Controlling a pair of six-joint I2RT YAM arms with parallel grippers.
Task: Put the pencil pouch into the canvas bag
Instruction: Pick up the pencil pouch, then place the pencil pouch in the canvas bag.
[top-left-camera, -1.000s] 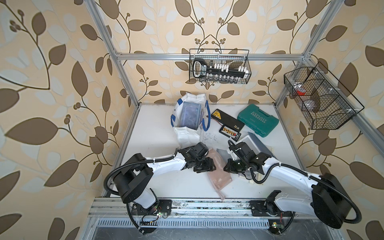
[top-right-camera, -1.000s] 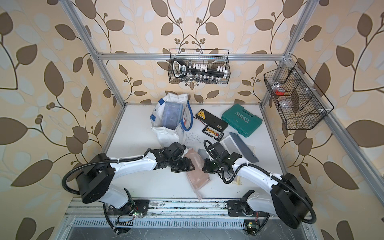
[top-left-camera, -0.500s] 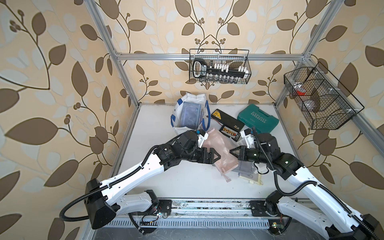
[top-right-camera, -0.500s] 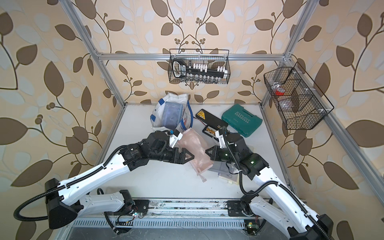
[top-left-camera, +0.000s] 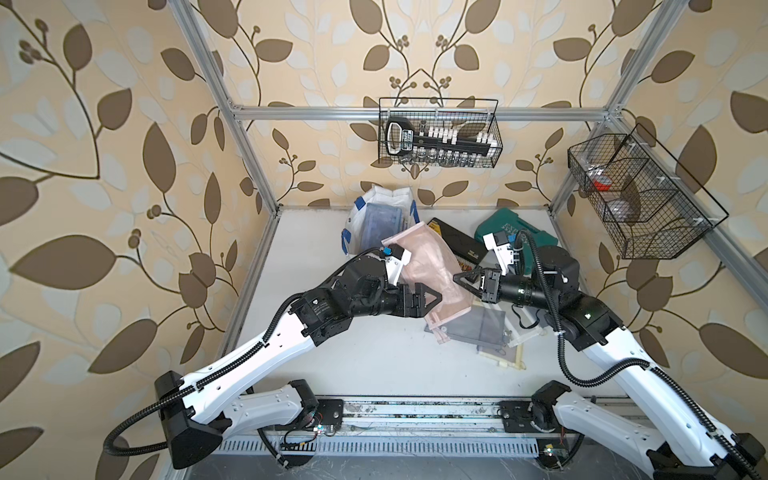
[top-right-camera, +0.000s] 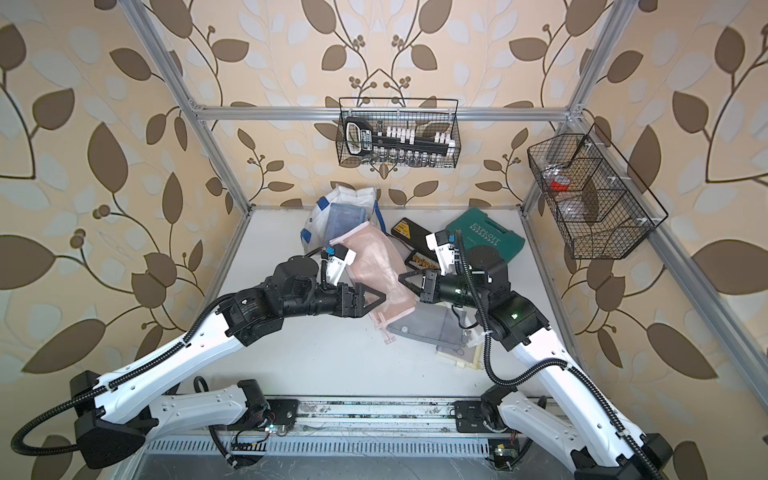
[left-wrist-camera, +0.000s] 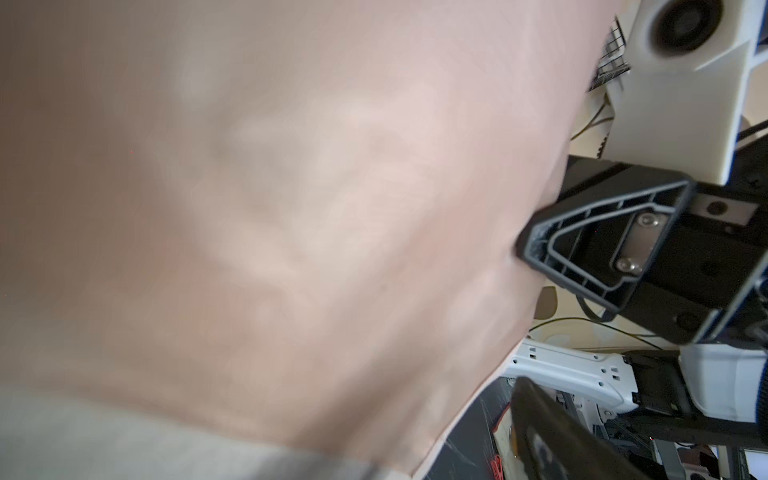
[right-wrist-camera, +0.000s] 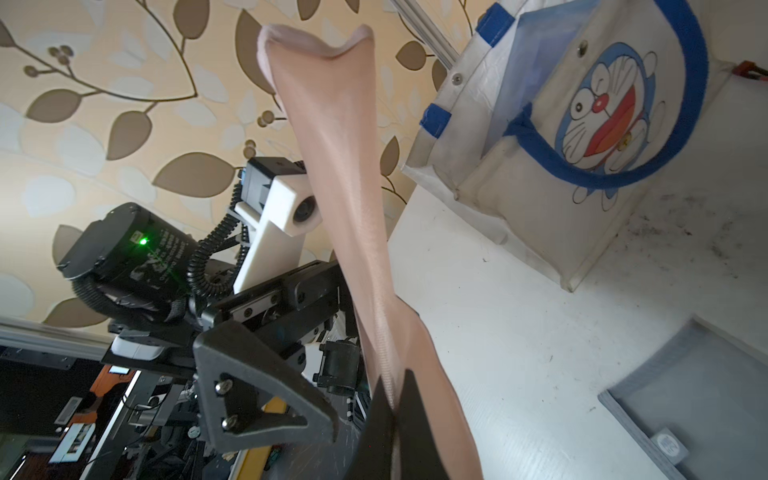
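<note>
Only the right gripper pinches the pink mesh pencil pouch (the left gripper has its jaws spread). Sagging, the pouch may catch the rim of the white canvas bag.

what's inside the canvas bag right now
A flat bluish translucent item stands inside the canvas bag, filling most of its mouth. Anything under or behind it is hidden. The pink pencil pouch is outside, pinched in the right claw.
</note>
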